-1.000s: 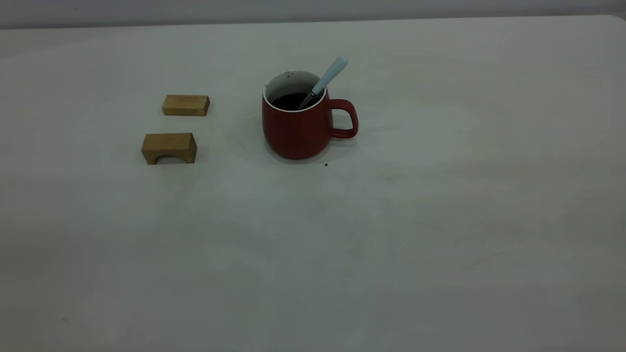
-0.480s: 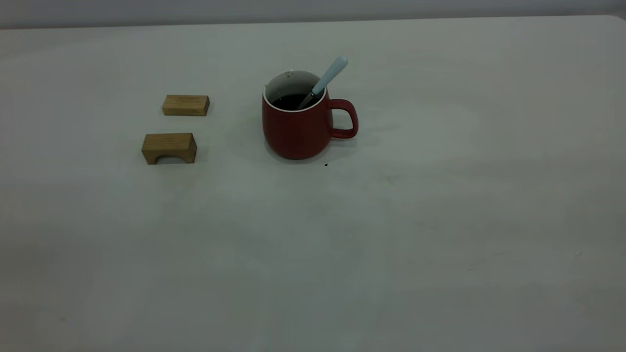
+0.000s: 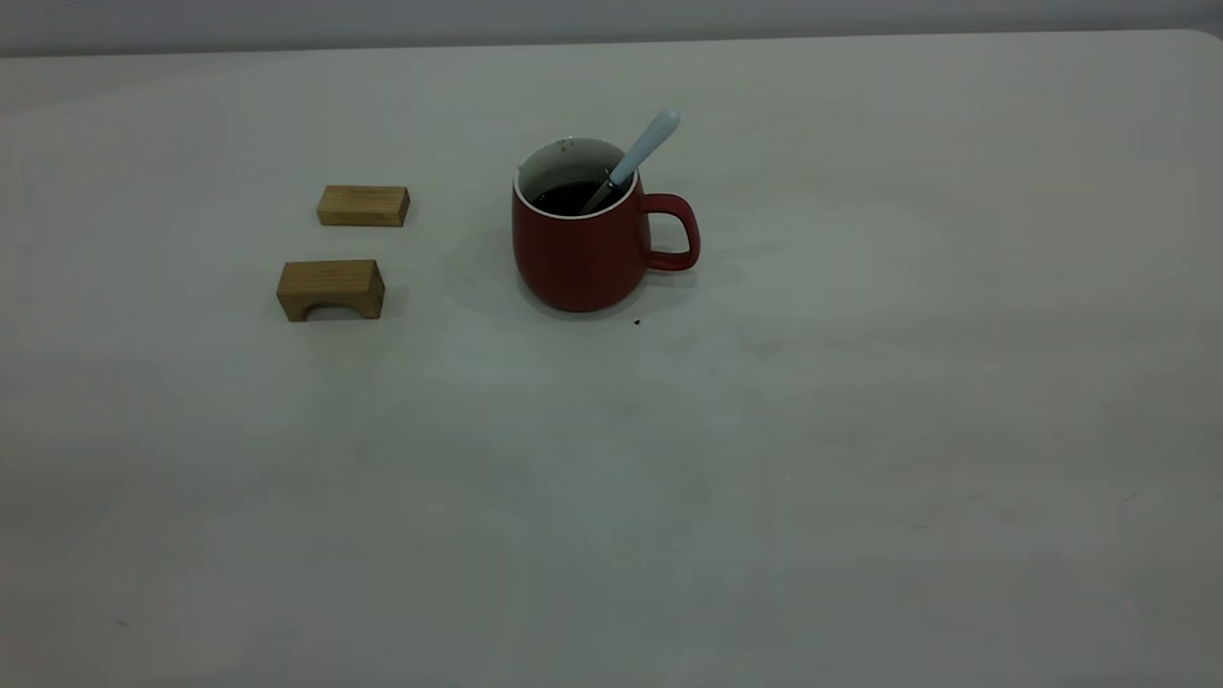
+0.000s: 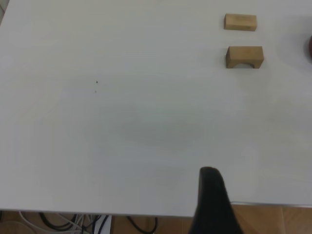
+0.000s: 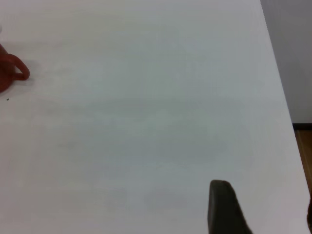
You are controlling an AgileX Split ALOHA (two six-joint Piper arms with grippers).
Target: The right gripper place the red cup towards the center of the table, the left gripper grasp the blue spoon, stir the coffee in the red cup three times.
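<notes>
The red cup (image 3: 585,250) stands upright near the middle of the table (image 3: 764,430), its handle pointing right. Dark coffee (image 3: 566,198) fills its lower part. The blue spoon (image 3: 642,151) leans in the cup, bowl in the coffee and pale handle resting on the rim above the cup's handle. Neither gripper shows in the exterior view. My left gripper (image 4: 261,192) hangs open over the table's near edge, far from the cup, with one black finger (image 4: 212,200) showing. My right gripper (image 5: 265,200) is open over bare table, well away from the cup (image 5: 4,78).
Two tan wooden blocks lie left of the cup: a flat one (image 3: 363,205) and an arched one (image 3: 331,289). A tiny dark speck (image 3: 636,322) sits by the cup's base. Cables (image 4: 73,222) lie on the floor beyond the table edge.
</notes>
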